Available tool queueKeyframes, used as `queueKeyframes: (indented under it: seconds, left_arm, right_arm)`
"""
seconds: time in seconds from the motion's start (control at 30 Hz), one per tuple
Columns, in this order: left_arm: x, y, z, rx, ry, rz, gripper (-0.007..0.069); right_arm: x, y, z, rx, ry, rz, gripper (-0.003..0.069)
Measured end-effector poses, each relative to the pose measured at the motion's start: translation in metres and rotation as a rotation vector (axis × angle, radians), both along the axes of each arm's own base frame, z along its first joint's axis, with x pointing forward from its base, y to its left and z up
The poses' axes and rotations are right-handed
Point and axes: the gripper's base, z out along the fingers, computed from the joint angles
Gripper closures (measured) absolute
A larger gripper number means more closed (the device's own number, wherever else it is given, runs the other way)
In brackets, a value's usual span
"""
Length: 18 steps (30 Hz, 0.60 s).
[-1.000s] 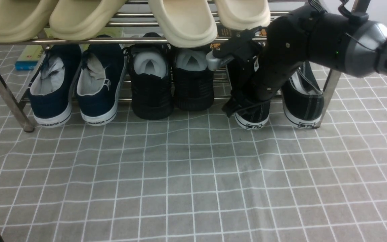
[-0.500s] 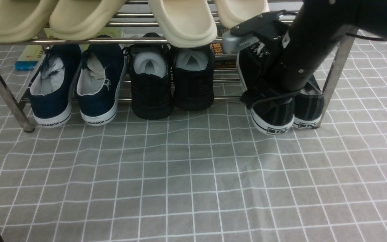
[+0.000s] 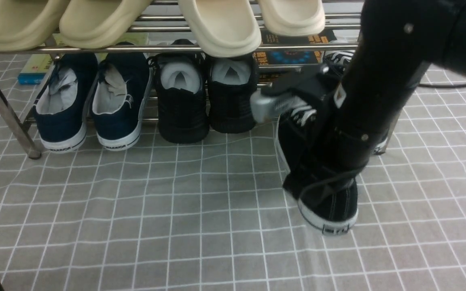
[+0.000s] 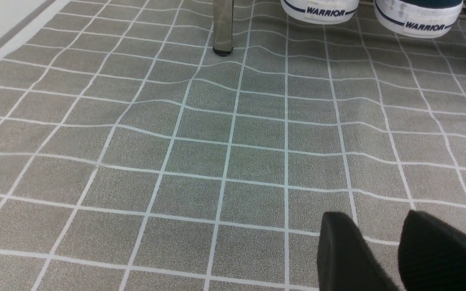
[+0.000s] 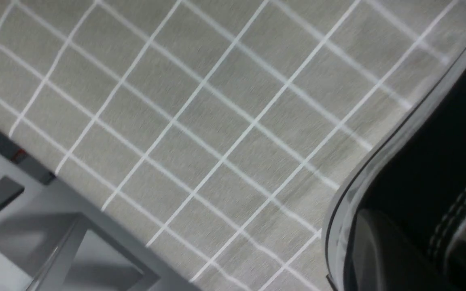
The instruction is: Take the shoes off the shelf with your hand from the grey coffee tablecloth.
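One shoe (image 3: 330, 210), black canvas with white laces and a white-edged sole, is off the shelf (image 3: 95, 49) and over the grey coffee tablecloth (image 3: 176, 210), heel toward me. My right gripper, the hand (image 3: 330, 178), is shut on its heel end. In the right wrist view the shoe's white sole edge and stitched collar (image 5: 431, 173) fill the corner by the jaws. The other shoe (image 3: 380, 144) stays on the lower tier, mostly hidden behind my arm. My left gripper (image 4: 378, 218) hovers open and empty over the cloth (image 4: 217, 161).
Beige slippers (image 3: 221, 28) sit on the top tier. Navy sneakers (image 3: 91, 101) and black mesh sneakers (image 3: 204, 97) fill the lower tier left of the arm. Books (image 3: 34, 66) lie behind the shelf. A shelf leg (image 4: 223, 28) stands at the left, and the table's grey frame (image 5: 34, 242) marks the near edge.
My right gripper closed on the left black canvas shoe, lifted it off the lower tier and drew it toward me over the cloth. The left arm stayed still.
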Motion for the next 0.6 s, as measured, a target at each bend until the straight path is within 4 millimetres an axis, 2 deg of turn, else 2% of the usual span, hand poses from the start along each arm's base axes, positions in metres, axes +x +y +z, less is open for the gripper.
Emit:
queueKeyframes:
  seconds: [0.13, 0.23, 0.4, 0.6]
  left_arm:
    - [0.0, 0.0, 0.0, 0.0, 0.0, 0.0, 0.0385]
    - [0.0, 0.0, 0.0, 0.0, 0.0, 0.0, 0.0385]
    - [0.0, 0.0, 0.0, 0.0, 0.0, 0.0, 0.0385]
    - [0.0, 0.0, 0.0, 0.0, 0.0, 0.0, 0.0385]
  right_arm:
    - [-0.022, 0.009, -0.018, -0.048, 0.036, 0.009, 0.0639]
    - [-0.029, 0.012, -0.029, -0.063, 0.026, 0.012, 0.0639]
    - [-0.026, 0.012, -0.049, -0.035, -0.036, -0.018, 0.0638]
    - [-0.019, 0.012, -0.058, -0.027, -0.136, -0.013, 0.0636]
